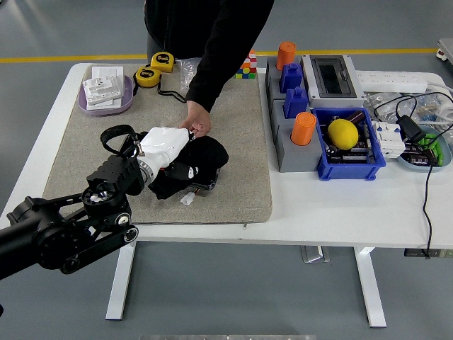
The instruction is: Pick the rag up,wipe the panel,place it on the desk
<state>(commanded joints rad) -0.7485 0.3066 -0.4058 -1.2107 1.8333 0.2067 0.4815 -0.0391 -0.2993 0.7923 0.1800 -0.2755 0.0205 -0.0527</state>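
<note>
While the black rag [195, 164] lies bunched on the grey mat [233, 177] left of the frame's centre, it is pressed from the left by the left hand [164, 146], whose black fingers are closed over the cloth; the panel beneath is largely hidden, only a small edge showing at the rag's lower side. A person's hand [198, 122] is set just above the rag, touching its upper edge. The mat is spread on a white table [340, 212], with a blue bin [350, 159] at centre right, above a grey floor.
</note>
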